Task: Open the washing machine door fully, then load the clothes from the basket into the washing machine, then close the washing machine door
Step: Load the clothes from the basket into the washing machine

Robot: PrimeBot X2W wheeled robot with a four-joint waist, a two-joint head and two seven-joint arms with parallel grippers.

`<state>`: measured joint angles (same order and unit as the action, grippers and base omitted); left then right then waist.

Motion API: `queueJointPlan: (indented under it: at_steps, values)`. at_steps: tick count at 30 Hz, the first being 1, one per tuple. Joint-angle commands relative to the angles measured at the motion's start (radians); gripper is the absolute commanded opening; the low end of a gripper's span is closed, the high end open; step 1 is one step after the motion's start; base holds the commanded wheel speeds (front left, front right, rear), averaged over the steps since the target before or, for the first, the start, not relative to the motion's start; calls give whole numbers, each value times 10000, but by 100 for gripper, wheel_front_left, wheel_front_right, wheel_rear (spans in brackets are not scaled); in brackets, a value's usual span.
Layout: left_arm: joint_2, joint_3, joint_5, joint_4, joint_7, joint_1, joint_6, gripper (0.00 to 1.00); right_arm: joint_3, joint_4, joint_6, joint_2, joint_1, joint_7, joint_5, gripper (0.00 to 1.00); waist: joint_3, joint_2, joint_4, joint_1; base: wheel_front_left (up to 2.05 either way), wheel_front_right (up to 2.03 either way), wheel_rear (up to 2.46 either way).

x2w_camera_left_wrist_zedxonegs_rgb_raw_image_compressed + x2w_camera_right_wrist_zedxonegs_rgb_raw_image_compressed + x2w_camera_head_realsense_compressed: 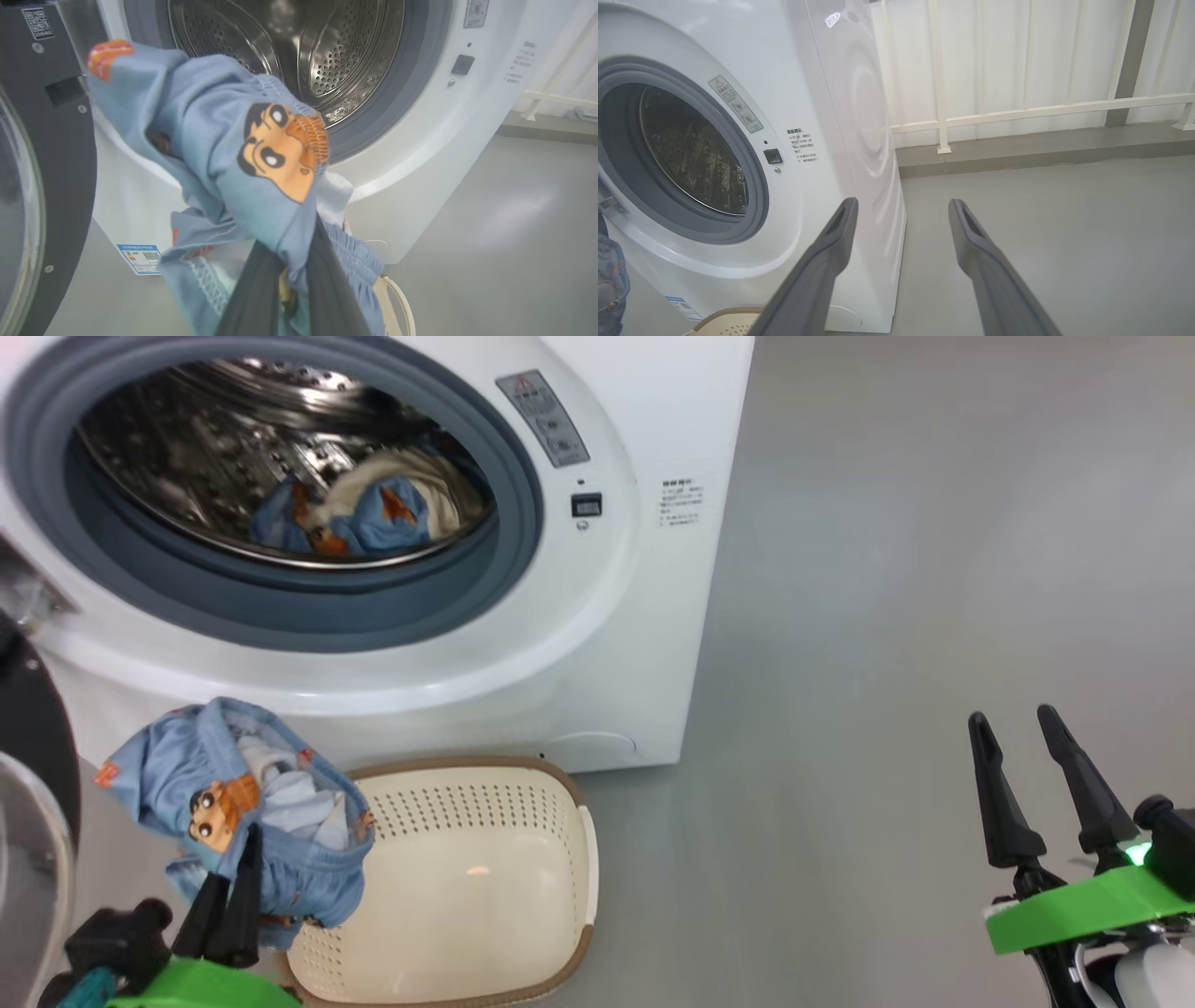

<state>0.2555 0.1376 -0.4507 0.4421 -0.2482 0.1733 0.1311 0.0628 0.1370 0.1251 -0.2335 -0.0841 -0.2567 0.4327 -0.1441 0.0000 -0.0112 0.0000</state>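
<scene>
Looks bright and evenly lit, with soft shadows only. Shows a pale sheen on the grey floor [509, 214] and glints on the steel drum [233, 439]. Blurs the clothes [210, 140] close up (left wrist view), bends straight edges in both wrist views.

One washing machine [597, 644], one washing machine door [33, 737], one basket [448, 812]. Two pieces of blue cartoon-print clothing: one hanging garment [233, 793], one drum garment [373, 513]. Two end effectors: one left end effector [238, 887], one right end effector [1013, 717].
</scene>
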Motion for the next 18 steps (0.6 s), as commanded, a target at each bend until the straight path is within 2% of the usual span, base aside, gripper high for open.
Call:
queueJointPlan:
  at_steps: [1,8,18]
  values:
    - [96,-664,325,-662,-135,-196,-4,0,84,-189,56,-234,178,-51,99,100,447,0,211,0,0,0,0]
    - [-348,-1360,845,-1708,-135,-1287,-4,0,-6,-192,56,-199,524,-51,142,100,789,0,226,0,0,0,0]
    - [-559,-1745,1068,-2348,-135,-1827,-4,0,-78,-297,56,-213,644,-51,134,100,757,0,196,0,0,0,0]
